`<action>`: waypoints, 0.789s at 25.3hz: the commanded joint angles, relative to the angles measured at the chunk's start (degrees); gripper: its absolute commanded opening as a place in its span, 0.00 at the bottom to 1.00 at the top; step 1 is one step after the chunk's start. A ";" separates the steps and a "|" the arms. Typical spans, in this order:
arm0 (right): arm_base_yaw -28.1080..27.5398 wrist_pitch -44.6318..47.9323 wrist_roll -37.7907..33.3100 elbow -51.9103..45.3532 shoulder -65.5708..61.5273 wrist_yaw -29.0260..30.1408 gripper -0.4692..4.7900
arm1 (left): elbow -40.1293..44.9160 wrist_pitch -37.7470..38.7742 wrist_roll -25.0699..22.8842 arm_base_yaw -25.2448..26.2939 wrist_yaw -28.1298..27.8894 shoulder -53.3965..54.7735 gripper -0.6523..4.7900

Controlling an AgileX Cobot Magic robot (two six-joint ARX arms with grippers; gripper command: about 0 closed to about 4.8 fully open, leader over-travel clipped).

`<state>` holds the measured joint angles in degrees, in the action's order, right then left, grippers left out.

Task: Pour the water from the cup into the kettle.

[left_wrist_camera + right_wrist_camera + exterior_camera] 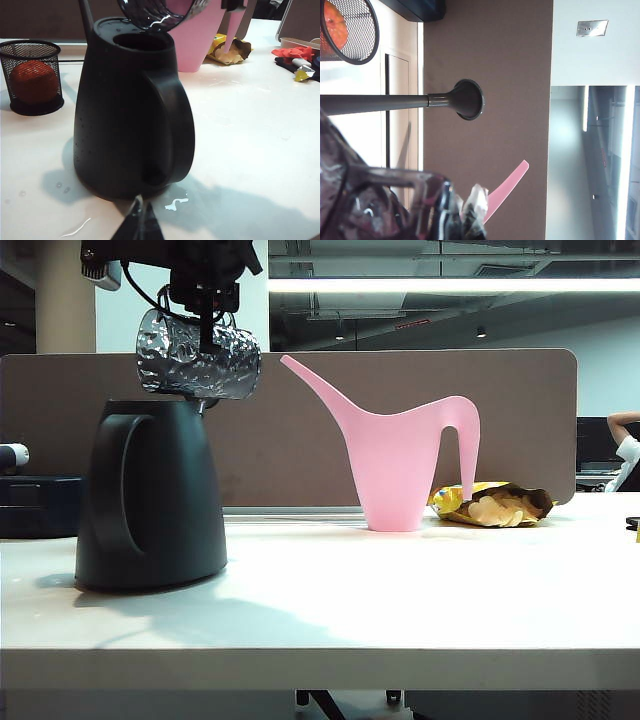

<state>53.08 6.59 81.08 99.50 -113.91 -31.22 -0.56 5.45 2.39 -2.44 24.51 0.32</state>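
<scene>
Upper left of the exterior frame: right gripper (208,328) clamped on the cup (198,360), lying sideways, mouth apparently over the kettle (150,495) opening; left gripper (139,225) outside this frame, closed.

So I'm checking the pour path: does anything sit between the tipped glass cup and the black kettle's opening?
Nothing visible does. The dimpled glass cup, gripped by the right end effector, hangs tipped right over the matte black kettle, whose top opening is uncovered.

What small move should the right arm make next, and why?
Probably hold the tilt a little longer. The right pincer, shut on the cup, has it on its side, mouth above the kettle opening. Whether water remains can't be seen.
</scene>
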 commanded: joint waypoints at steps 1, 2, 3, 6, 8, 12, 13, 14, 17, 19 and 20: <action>-0.07 1.40 0.28 0.33 -0.46 0.04 0.08 | -0.17 -0.24 0.00 -0.02 0.39 0.04 0.11; -0.07 1.40 0.42 0.33 -0.46 0.07 0.08 | -0.17 -0.22 0.00 -0.02 0.39 0.04 0.11; -0.04 1.42 0.42 0.35 -0.74 0.13 0.08 | -0.17 -0.17 0.00 -0.02 0.39 0.04 0.11; 0.07 1.44 0.50 0.35 -0.92 0.09 0.08 | -0.17 0.09 0.00 -0.02 0.39 0.04 0.11; 0.17 1.44 0.57 0.35 -0.94 0.22 0.08 | -0.17 0.15 0.00 -0.02 0.39 0.04 0.11; 0.13 1.75 0.72 0.35 -0.92 -0.13 0.08 | -0.17 0.15 0.00 -0.02 0.39 0.04 0.11; 0.13 1.92 0.90 0.35 -0.92 -0.17 0.08 | -0.17 0.15 0.00 -0.02 0.37 0.04 0.11; 0.15 2.14 1.07 0.35 -0.92 -0.17 0.08 | -0.17 0.13 0.00 -0.02 0.37 0.04 0.11; 0.37 2.86 1.09 0.35 -0.92 -0.15 0.08 | -0.17 0.13 -0.02 -0.02 0.39 0.04 0.11; 0.52 2.89 1.11 0.35 -0.90 -0.20 0.08 | -0.17 0.13 0.00 -0.02 0.37 0.04 0.11; 0.63 2.86 1.09 0.35 -0.90 -0.31 0.08 | -0.17 0.15 -0.02 -0.02 0.37 0.04 0.11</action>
<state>53.32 8.27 82.15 99.59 -114.98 -31.31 -0.56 6.26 2.39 -2.44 24.51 0.32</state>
